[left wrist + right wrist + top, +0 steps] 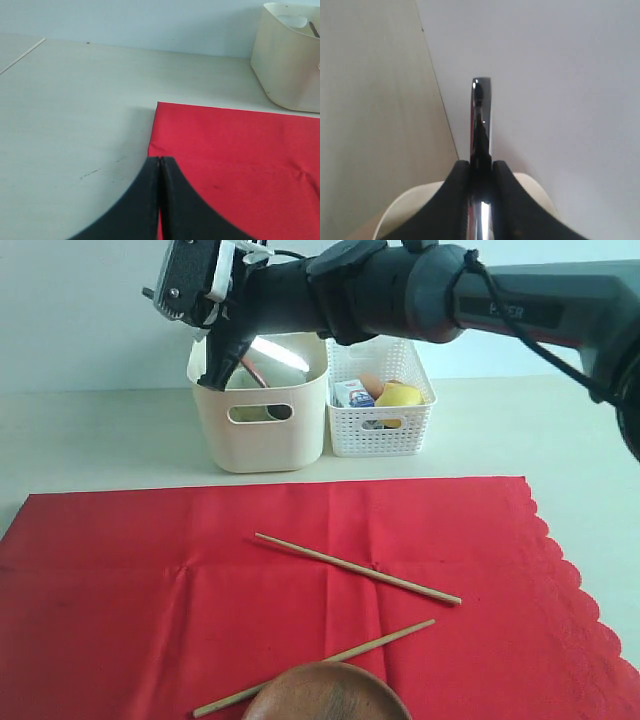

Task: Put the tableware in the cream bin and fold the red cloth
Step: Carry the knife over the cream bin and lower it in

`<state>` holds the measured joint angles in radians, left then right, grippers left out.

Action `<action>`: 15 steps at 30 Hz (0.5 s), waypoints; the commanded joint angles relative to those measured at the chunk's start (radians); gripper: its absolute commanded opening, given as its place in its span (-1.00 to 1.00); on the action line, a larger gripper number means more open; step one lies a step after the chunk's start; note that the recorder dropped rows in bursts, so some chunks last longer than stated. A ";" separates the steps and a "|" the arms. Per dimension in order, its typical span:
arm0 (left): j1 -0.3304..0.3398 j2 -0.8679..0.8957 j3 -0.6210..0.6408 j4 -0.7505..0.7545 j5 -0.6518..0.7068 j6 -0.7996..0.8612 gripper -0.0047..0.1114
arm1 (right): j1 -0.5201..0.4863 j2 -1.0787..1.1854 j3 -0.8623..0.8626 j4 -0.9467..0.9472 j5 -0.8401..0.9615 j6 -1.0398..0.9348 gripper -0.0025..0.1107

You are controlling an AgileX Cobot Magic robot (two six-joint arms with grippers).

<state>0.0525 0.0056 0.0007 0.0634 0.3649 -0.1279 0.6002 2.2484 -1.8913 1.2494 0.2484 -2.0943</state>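
Observation:
My right gripper (213, 373) reaches across and hangs over the cream bin (260, 435), shut on the metal knife (481, 115); the bin's rim (412, 202) shows under the fingers. Pale tableware lies inside the bin (268, 362), hard to tell apart. On the red cloth (150, 590), spread flat, lie two chopsticks (356, 568) (320, 658) and the round brown plate (325, 695) at the front edge. My left gripper (159, 160) is shut and empty, hovering at the left edge of the red cloth (240, 150). It is out of the exterior view.
A white lattice basket (380, 410) stands right of the bin, holding a lemon (400, 395), a milk carton (352, 392) and other food. The cream bin (287, 70) stands beyond the cloth's far edge. Bare table (75, 125) lies left of the cloth.

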 commanded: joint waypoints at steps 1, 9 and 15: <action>-0.005 -0.006 -0.001 0.006 -0.012 0.000 -0.90 | -0.006 0.037 -0.015 -0.002 -0.087 -0.022 -0.96; -0.005 -0.006 -0.001 0.006 -0.012 0.000 -0.90 | -0.006 0.055 -0.015 0.013 -0.082 -0.015 -0.61; -0.005 -0.006 -0.001 0.006 -0.012 0.000 -0.90 | -0.006 0.032 -0.015 0.013 -0.078 0.053 -0.13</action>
<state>0.0525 0.0056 0.0007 0.0634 0.3649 -0.1279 0.5996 2.3094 -1.8956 1.2575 0.1687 -2.0791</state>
